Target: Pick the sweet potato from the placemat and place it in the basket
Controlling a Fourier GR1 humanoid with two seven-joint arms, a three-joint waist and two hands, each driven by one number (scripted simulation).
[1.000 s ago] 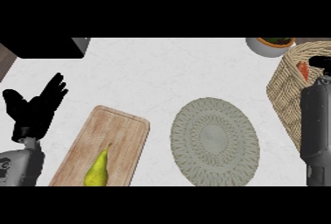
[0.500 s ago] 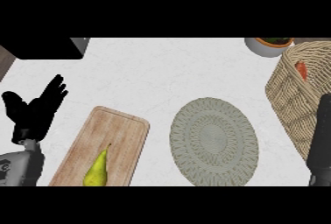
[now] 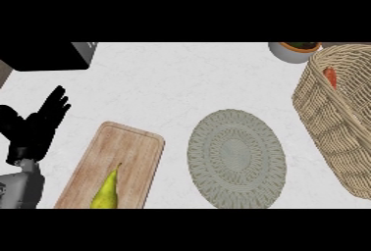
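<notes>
Sweet potato (image 3: pixel 330 76) lies inside the wicker basket (image 3: pixel 340 122) at the right edge of the white tabletop (image 3: pixel 188 78), only its orange-red end showing over the woven wall; from my console I judge the placing done. Round woven placemat (image 3: pixel 236 158) sits flat at centre, with nothing on it, just beside the basket but not touching it, which suits a short carry between the two. My left hand (image 3: pixel 33 128) rests at the left edge, fingers straight and up, holding nothing, well apart from the work. I cannot see my right hand in this view, so I cannot speak to it. Wooden cutting board (image 3: pixel 116 166) lies slanted between the left hand and the placemat, a yellow-green pear (image 3: pixel 106 191) on its near end, no part of this job. Small grey bowl (image 3: pixel 293 50) stands at the far edge, just behind the basket's rim, and a dark box-like object (image 3: pixel 47 55) occupies the far left corner.
</notes>
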